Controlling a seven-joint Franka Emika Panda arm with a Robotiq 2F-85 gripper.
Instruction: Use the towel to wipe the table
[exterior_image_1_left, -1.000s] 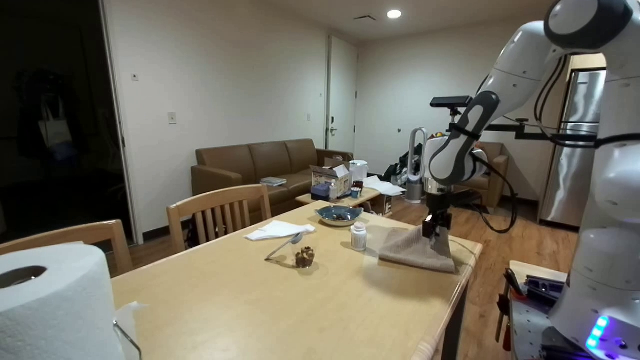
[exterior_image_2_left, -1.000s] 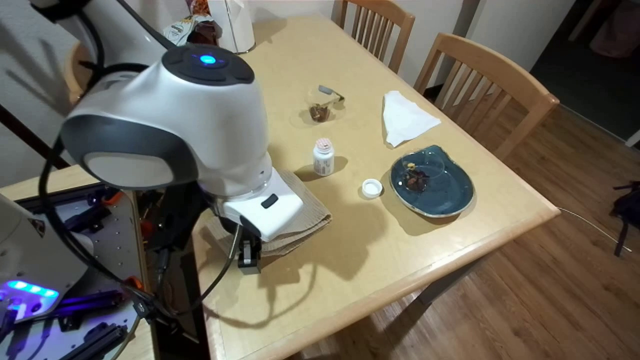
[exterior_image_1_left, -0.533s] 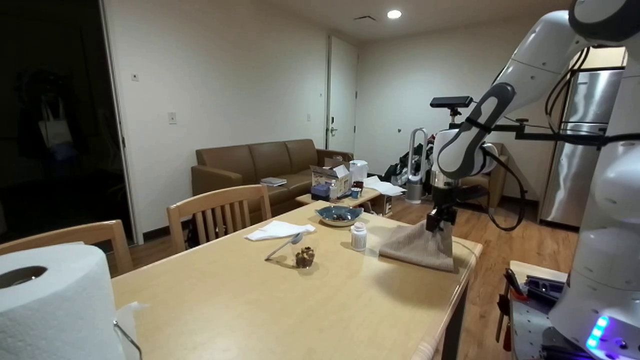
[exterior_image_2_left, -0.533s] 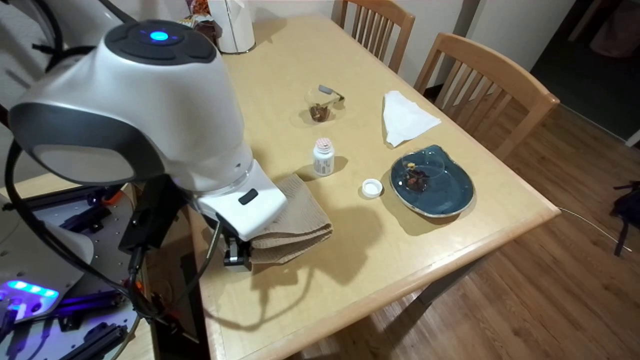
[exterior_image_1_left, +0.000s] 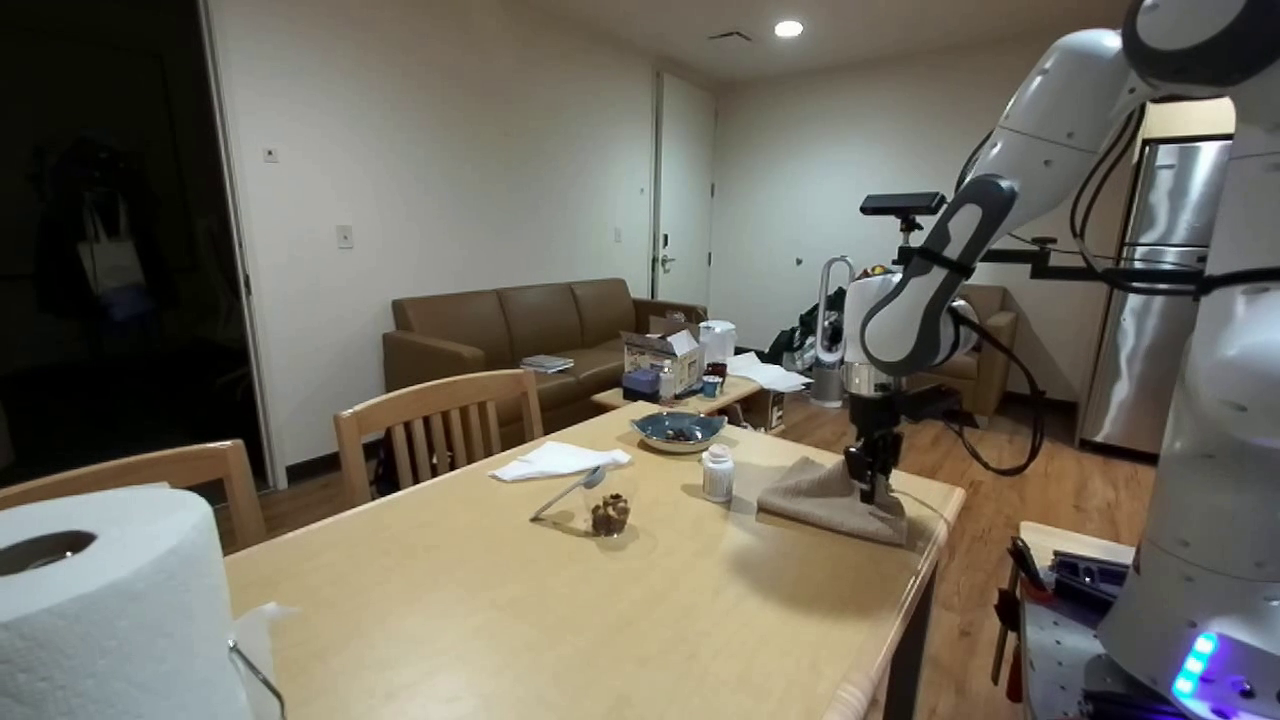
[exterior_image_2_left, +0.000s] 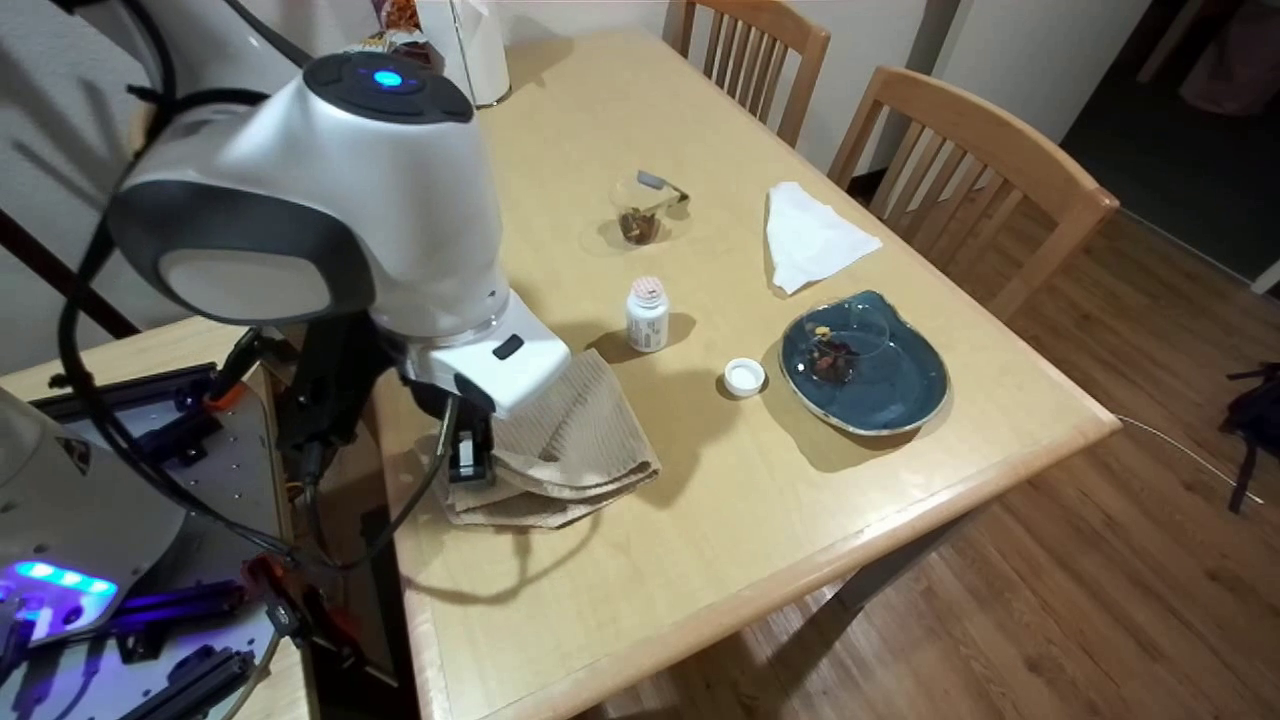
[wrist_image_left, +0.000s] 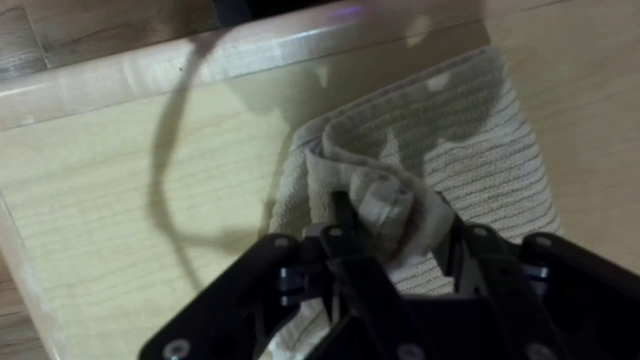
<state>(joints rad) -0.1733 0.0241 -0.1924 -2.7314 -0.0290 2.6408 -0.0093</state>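
Exterior view, pale wooden table (exterior_image_1_left: 560, 620), brown sofa (exterior_image_1_left: 510, 330) beyond, white walls (exterior_image_1_left: 450, 180), pincer (exterior_image_1_left: 872, 487) gripping bunched towel (exterior_image_1_left: 822, 498)

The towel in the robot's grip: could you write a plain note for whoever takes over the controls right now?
Grip: the tool is part open around a bunched fold of the towel.
Where: the rest of the towel lies rumpled on the table, close to one edge. Also out: white bottle, loose cap, blue plate, clear cup, white napkin.
Done: towel gripped. The pictures don't show whether any patch has been wiped.
Left: probably the wiping itself; I'd steer around the white bottle, which looks nearest the towel.
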